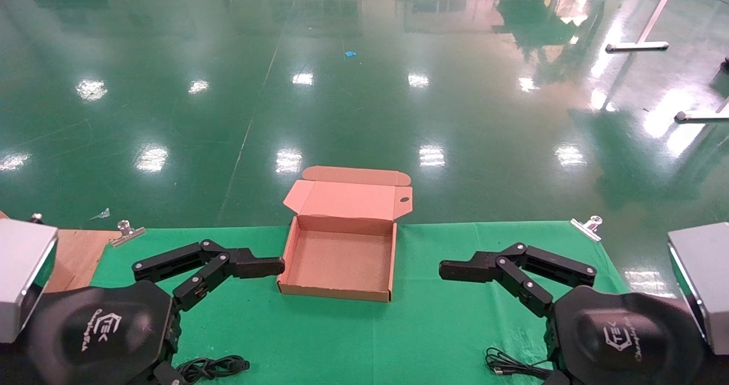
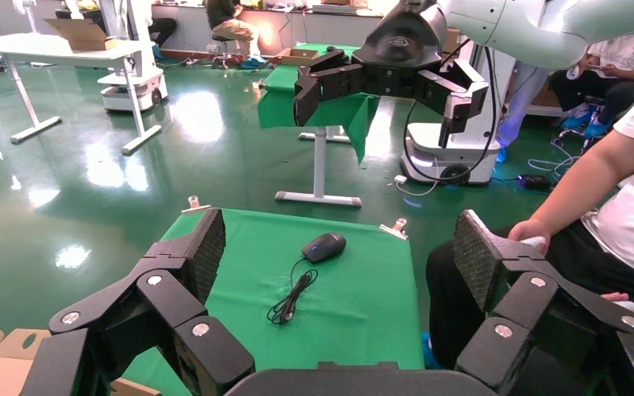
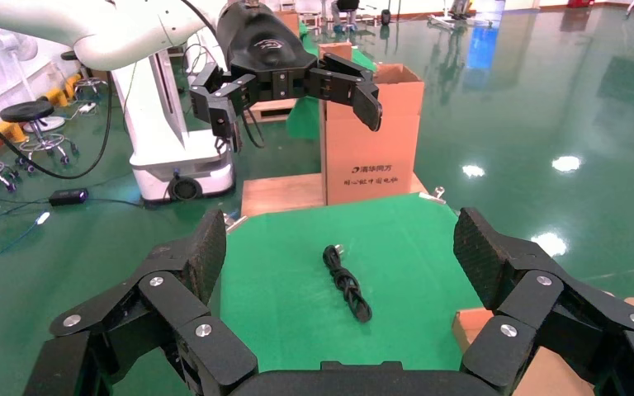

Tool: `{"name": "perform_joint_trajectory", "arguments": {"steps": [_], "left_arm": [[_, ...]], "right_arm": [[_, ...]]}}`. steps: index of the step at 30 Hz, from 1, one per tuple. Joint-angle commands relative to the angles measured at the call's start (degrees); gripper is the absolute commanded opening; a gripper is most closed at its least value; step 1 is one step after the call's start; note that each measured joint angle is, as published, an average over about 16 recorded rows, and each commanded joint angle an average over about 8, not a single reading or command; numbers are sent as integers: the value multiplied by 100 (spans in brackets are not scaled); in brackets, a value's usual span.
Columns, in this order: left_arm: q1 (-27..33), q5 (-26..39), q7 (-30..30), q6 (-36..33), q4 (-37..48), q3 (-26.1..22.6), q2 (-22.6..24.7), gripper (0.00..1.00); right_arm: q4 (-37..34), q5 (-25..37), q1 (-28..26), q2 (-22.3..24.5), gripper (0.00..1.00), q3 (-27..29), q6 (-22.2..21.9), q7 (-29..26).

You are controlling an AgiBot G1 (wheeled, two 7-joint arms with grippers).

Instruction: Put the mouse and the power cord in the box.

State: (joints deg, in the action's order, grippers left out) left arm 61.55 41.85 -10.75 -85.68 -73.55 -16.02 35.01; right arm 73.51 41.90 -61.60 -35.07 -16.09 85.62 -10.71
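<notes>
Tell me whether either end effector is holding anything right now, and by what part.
Nothing is held. The left end effector and right end effector are both open and empty; the mouse and power cord lie on the table.

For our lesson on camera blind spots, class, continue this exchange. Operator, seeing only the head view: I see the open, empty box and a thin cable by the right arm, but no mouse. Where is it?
Observer: The left wrist view shows the mouse lying on the green cloth, untouched.
Operator: Anyone near that side?
Observer: Yes, a seated person is close beside the table there.
Operator: And the other side?
Observer: The right wrist view shows a printed carton standing beyond the power cord.
</notes>
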Motion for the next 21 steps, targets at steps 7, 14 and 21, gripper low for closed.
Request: {"name": "perform_joint_trajectory", "arguments": {"steps": [7, 14, 21], "left_arm": [[0, 0, 0, 0, 0, 0, 0, 100], [0, 0, 0, 0, 0, 0, 0, 100], [7, 6, 7, 10, 12, -7, 8, 100]], "right_arm": [[0, 0, 0, 0, 100, 0, 0, 0], [0, 0, 0, 0, 100, 0, 0, 0], [1, -1, 0, 1, 100, 1, 1, 0]]}}
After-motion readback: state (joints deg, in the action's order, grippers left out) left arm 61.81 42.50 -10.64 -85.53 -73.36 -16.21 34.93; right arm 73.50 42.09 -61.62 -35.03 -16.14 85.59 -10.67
